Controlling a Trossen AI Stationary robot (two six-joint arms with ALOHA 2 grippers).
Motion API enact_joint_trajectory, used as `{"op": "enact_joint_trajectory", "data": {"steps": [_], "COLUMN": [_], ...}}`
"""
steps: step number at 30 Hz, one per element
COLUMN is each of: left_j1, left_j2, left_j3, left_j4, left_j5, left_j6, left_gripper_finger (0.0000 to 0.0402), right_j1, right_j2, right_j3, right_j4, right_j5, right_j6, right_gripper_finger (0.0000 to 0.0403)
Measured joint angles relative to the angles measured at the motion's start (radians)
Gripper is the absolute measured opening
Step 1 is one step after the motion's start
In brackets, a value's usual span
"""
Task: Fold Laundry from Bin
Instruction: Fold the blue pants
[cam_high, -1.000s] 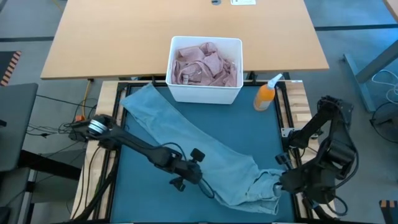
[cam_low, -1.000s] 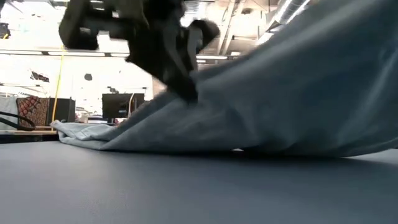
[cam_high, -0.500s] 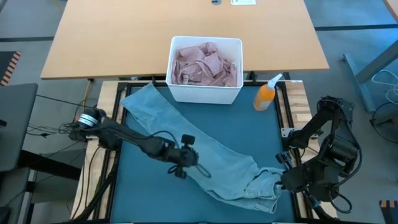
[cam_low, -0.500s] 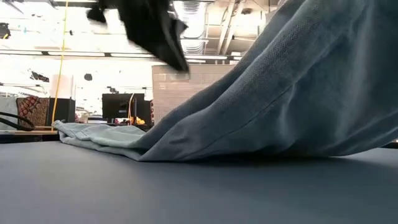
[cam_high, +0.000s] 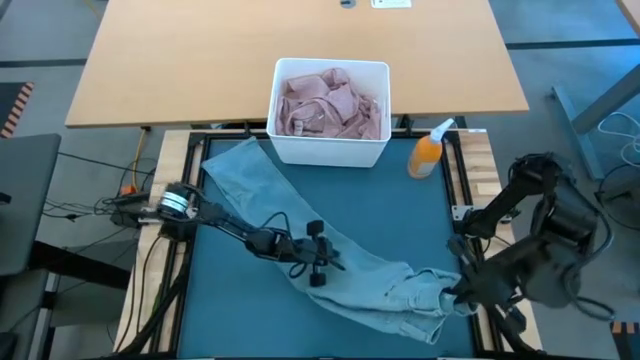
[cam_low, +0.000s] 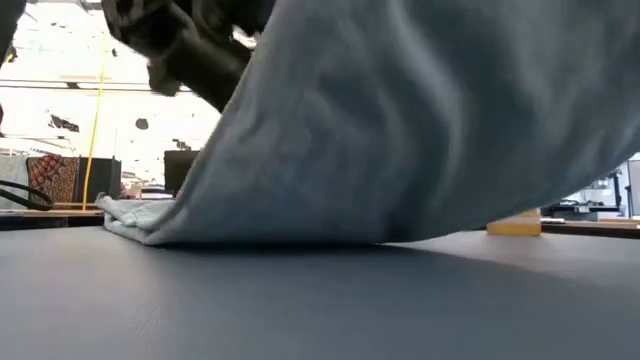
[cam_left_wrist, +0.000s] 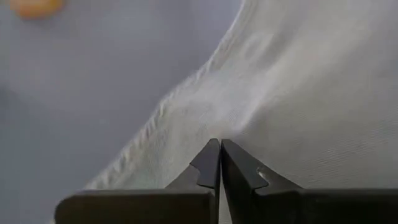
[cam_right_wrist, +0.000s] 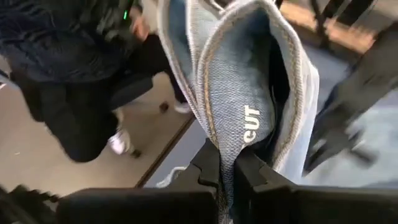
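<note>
Jeans (cam_high: 300, 240) are stretched across the mat (cam_high: 400, 210), the closed left gripper (cam_high: 318, 262) over a leg, the waistband clamped in the closed right gripper (cam_high: 452, 296).

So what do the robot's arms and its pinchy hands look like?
Both arms are dark and thin, built from jointed links. The left arm has a silver ring near its base and loose black cables. The right arm looks bulkier, also cabled. Each gripper ends in two flat black fingers tapering to points.
</note>
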Motion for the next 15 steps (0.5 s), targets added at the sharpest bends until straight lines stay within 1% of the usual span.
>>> {"op": "enact_joint_trajectory", "data": {"steps": [5,8,10,13,15], "left_j1": [-0.015,-0.029,-0.038,-0.044,-0.046], "left_j2": [0.107,0.162,0.187,0.169,0.147], "left_j3": [0.089,0.159,0.209,0.256,0.268], "left_j4": [0.092,0.106,0.086,0.003,0.015], "left_j5": [0.009,0.063,0.087,0.07,0.078], "left_j6": [-0.045,-0.061,-0.042,-0.007,-0.002], "left_gripper_finger": [0.0,0.0,0.0,0.0,0.0], "right_j1": [-0.045,-0.085,-0.113,-0.152,-0.171], "right_j2": [0.009,0.009,0.009,0.009,0.009], "right_j3": [0.093,0.135,0.158,0.185,0.202], "right_j4": [-0.017,-0.03,-0.029,-0.029,-0.032], "right_j5": [0.024,0.031,0.034,0.033,0.029], "right_j6": [-0.137,-0.225,-0.281,-0.331,-0.358], "right_gripper_finger": [0.0028,0.0028,0.0028,0.0028,0.0028]}}
